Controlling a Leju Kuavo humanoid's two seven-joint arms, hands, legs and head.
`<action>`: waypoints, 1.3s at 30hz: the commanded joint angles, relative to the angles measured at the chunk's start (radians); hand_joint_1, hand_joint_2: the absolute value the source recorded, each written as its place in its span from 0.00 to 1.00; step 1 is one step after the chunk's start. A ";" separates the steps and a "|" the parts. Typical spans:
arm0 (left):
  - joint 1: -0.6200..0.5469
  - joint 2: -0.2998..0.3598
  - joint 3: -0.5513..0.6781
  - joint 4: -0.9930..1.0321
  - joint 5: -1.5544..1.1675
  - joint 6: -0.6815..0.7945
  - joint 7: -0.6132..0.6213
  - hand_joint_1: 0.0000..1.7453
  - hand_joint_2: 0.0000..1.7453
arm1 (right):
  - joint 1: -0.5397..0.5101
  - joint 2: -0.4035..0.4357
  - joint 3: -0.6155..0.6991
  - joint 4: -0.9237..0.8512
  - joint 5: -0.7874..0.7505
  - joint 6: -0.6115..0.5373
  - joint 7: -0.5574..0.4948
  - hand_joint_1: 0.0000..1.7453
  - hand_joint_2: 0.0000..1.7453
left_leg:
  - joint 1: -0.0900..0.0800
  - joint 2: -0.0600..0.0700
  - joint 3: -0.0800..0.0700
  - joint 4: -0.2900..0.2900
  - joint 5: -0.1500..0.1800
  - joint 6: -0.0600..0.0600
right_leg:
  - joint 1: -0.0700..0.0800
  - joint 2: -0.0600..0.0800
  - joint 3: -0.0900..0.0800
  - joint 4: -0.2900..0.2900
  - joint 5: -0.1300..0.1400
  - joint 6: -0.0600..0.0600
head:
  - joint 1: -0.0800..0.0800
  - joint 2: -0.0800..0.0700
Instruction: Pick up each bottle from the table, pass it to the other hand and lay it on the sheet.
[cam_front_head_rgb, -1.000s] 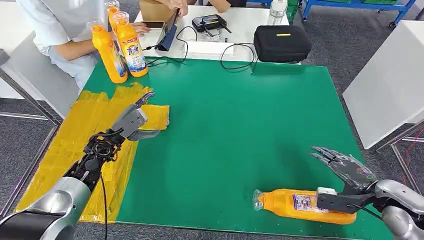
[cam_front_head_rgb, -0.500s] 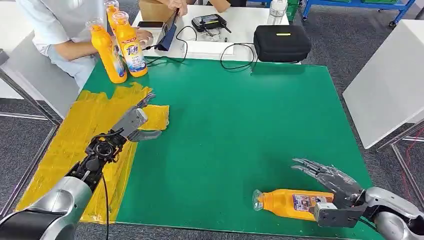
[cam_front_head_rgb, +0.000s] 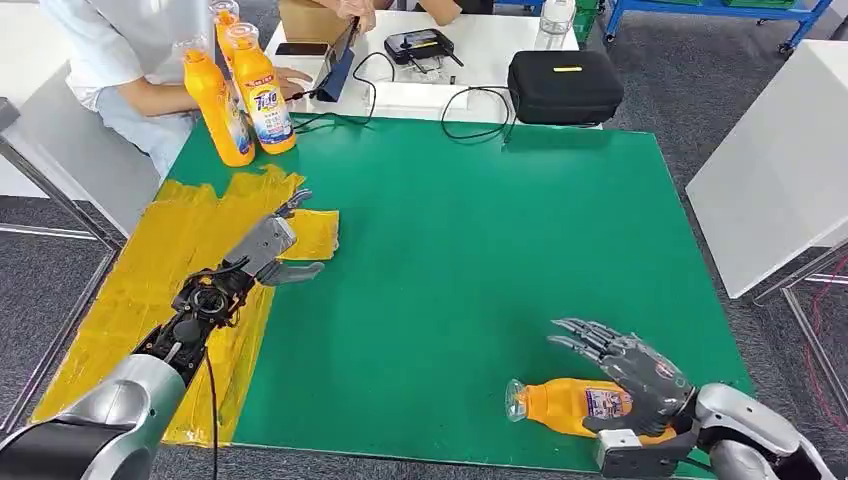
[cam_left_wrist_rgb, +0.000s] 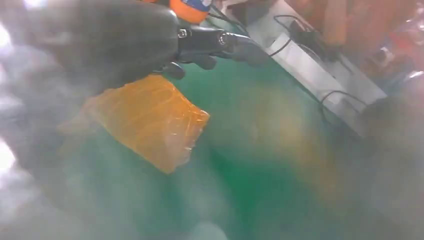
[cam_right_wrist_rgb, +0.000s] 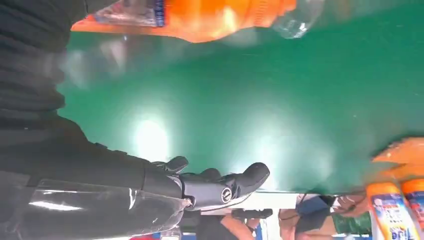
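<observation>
Head view, lying bottle: an orange bottle (cam_front_head_rgb: 575, 405) is seen on its side on the green mat (cam_front_head_rgb: 480, 250), at the near edge, cap end toward the yellow sheet (cam_front_head_rgb: 170, 270).
Head view, right hand: the right hand (cam_front_head_rgb: 630, 375) is spread over the bottle's label end; no closed grasp is seen.
Head view, left hand: the left hand (cam_front_head_rgb: 268, 245) is held open above the sheet's inner edge, empty.
Head view, standing bottles: more bottles (cam_front_head_rgb: 240, 90) stand at the mat's far corner, just beyond the sheet.
Left wrist view: blurred; a sheet corner (cam_left_wrist_rgb: 150, 120) is seen on the mat.
Right wrist view: fingers (cam_right_wrist_rgb: 220, 187) apart, the bottle (cam_right_wrist_rgb: 200, 15) unheld.
Progress: no bottle is seen on the sheet; pick, pass and lay are judged all outstanding.
</observation>
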 joint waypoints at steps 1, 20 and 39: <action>-0.040 -0.008 0.016 0.069 -0.001 -0.004 0.006 0.00 1.00 | -0.024 0.067 0.025 0.005 0.000 -0.002 0.003 0.00 1.00 | 0.001 0.000 0.003 -0.001 -0.001 -0.001 | 0.000 0.003 0.003 -0.001 0.000 -0.001 | 0.000 0.000; -0.040 -0.008 0.016 0.069 -0.001 -0.004 0.006 0.00 1.00 | -0.024 0.067 0.025 0.005 0.000 -0.002 0.003 0.00 1.00 | 0.001 0.000 0.005 0.000 -0.002 -0.001 | 0.000 0.005 0.005 -0.001 -0.001 -0.002 | 0.000 0.000; -0.012 0.017 0.055 0.086 0.036 -0.020 0.011 0.00 1.00 | -0.102 -0.044 0.055 0.145 -0.009 0.113 0.111 0.00 1.00 | 0.000 0.002 0.003 -0.001 -0.001 -0.001 | 0.000 0.005 0.004 -0.002 0.000 -0.001 | 0.000 0.000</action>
